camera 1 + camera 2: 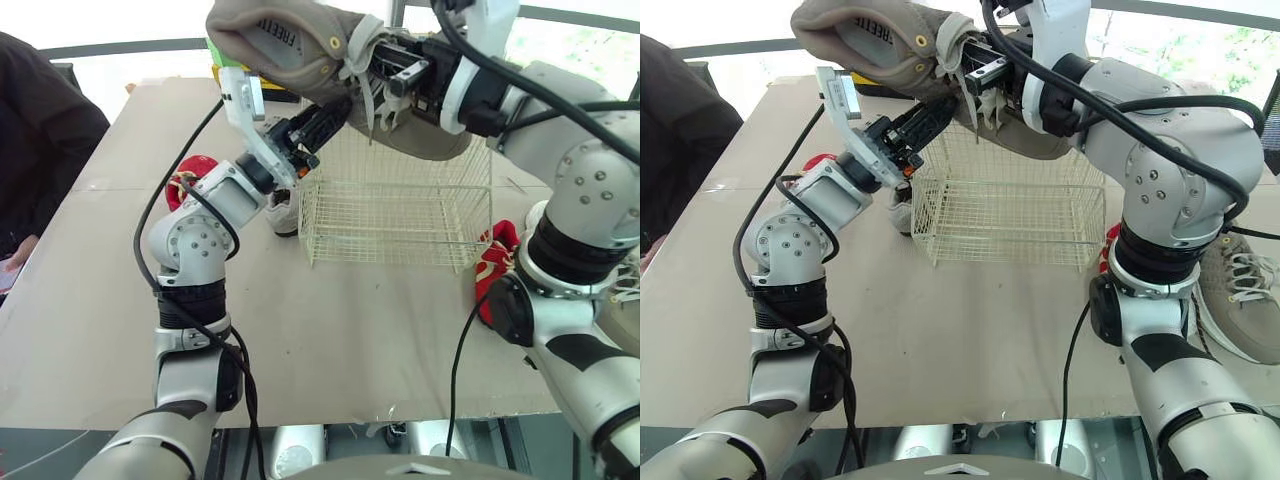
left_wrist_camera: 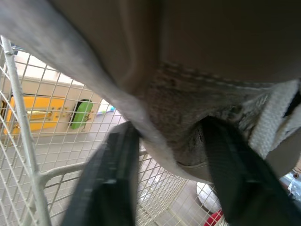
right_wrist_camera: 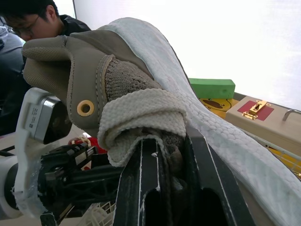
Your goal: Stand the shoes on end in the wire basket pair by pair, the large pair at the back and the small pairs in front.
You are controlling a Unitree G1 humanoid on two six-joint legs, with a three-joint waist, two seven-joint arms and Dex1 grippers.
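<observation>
A large grey-beige shoe hangs in the air above the back left corner of the white wire basket. My right gripper is shut on its tongue and white laces and holds it from the right. Just below the shoe, my left gripper reaches up from the left. Its black fingers stand open, with the shoe's lower edge dipping between them. The second large shoe lies on the table at the far right.
A small white shoe rests against the basket's left side. Small red shoes lie to the left and to the right of the basket. A person in dark clothes sits at the table's left edge. Boxes stand at the back.
</observation>
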